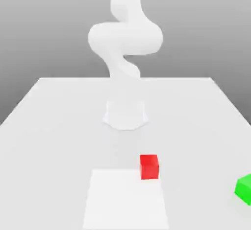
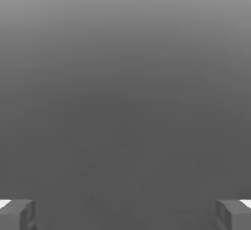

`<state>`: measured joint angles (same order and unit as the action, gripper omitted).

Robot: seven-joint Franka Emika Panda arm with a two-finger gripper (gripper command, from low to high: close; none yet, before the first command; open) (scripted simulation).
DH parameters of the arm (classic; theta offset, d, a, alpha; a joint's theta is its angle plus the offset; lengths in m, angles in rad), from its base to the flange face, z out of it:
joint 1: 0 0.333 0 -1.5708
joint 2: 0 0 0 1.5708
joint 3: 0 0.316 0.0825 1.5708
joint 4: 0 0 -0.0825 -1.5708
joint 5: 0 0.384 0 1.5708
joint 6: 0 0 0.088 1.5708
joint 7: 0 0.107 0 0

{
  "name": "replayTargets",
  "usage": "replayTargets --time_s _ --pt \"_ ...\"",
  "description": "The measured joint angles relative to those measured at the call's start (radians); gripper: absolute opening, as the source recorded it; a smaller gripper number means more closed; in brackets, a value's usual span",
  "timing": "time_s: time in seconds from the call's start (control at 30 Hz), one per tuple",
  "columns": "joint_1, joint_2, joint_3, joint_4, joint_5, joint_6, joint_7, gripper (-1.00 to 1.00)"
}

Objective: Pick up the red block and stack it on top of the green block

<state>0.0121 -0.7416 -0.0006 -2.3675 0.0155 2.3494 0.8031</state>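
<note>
The red block (image 1: 149, 166) rests on the white table (image 1: 59, 121), just right of centre near the front. The green block (image 1: 244, 189) lies at the exterior view's right edge, partly cut off by the frame. In the hand view, my gripper (image 2: 125, 214) is open: its two grey fingertips (image 2: 18, 214) stand far apart with nothing between them, facing a plain grey background. The white arm (image 1: 125, 38) rises from its base behind the red block and curls up out of the picture.
A brighter white rectangular patch (image 1: 125, 199) lies on the table at the front, touching the red block's near left side. The arm's round base (image 1: 125, 114) sits at the table's middle.
</note>
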Motion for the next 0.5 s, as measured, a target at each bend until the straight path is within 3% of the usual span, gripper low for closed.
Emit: replayTargets --time_s 0.5 --pt "0.085 0.45 0.086 -0.504 0.053 0.369 0.07 0.0"
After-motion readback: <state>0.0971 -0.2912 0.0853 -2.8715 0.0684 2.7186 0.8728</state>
